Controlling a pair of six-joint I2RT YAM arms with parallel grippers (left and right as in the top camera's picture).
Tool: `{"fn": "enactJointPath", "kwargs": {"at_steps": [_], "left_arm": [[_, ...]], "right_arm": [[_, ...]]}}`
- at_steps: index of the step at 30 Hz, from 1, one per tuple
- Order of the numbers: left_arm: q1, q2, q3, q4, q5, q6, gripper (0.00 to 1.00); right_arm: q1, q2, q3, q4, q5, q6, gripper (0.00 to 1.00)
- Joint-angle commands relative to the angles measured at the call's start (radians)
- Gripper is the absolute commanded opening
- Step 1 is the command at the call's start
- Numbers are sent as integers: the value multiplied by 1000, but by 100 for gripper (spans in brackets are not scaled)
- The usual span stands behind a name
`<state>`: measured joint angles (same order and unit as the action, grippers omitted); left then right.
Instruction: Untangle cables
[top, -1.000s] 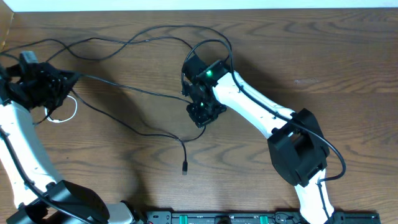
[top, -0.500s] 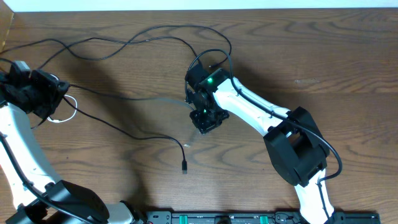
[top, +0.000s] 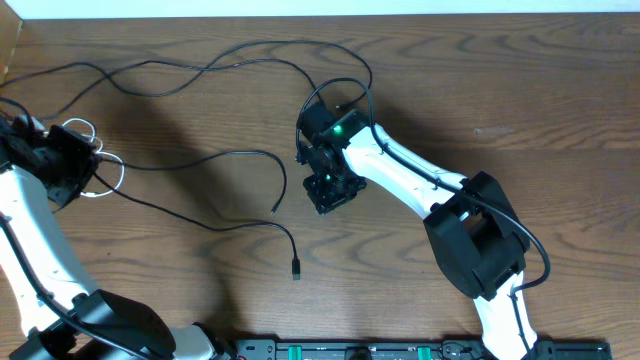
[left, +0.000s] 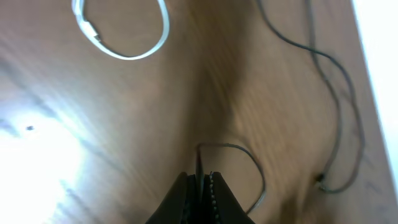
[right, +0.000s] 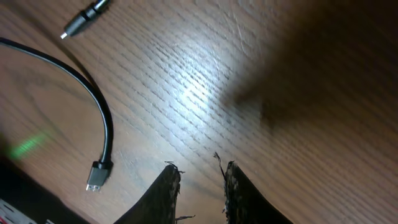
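My left gripper (top: 78, 160) is at the table's left edge, shut on a thin black cable (left: 199, 160) that stands pinched between its jaws (left: 200, 177). That cable (top: 235, 153) curves right to a free end near the table's middle. Its other end runs lower down to a plug (top: 297, 270). A second black cable snakes along the far side. The white cable (top: 100, 178) loops beside the left gripper and shows as a loop (left: 127, 53) in the left wrist view. My right gripper (top: 326, 195) (right: 199, 180) is open, holding nothing, with a USB plug (right: 96, 178) to its left.
The wooden table (top: 520, 90) ends at a pale wall along the far side. Another small plug (right: 84, 22) lies in the right wrist view's upper left. The right arm's own thicker cable (top: 335, 85) arcs over its wrist.
The right gripper has opened and let go of the black cable, whose end has sprung left onto the table. The left gripper has drawn back to the left with its cable.
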<state>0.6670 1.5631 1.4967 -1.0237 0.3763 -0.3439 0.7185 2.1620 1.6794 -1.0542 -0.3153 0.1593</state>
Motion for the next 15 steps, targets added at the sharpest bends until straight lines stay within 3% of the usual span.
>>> {"fn": "enactJointPath", "kwargs": {"at_steps": [1, 15], "left_arm": [[5, -19, -7, -15, -138, -5, 7], [14, 104, -8, 39, -639, -5, 7]], "right_arm": [[7, -8, -5, 8, -6, 4, 21], [7, -8, -5, 7, -6, 4, 22]]}}
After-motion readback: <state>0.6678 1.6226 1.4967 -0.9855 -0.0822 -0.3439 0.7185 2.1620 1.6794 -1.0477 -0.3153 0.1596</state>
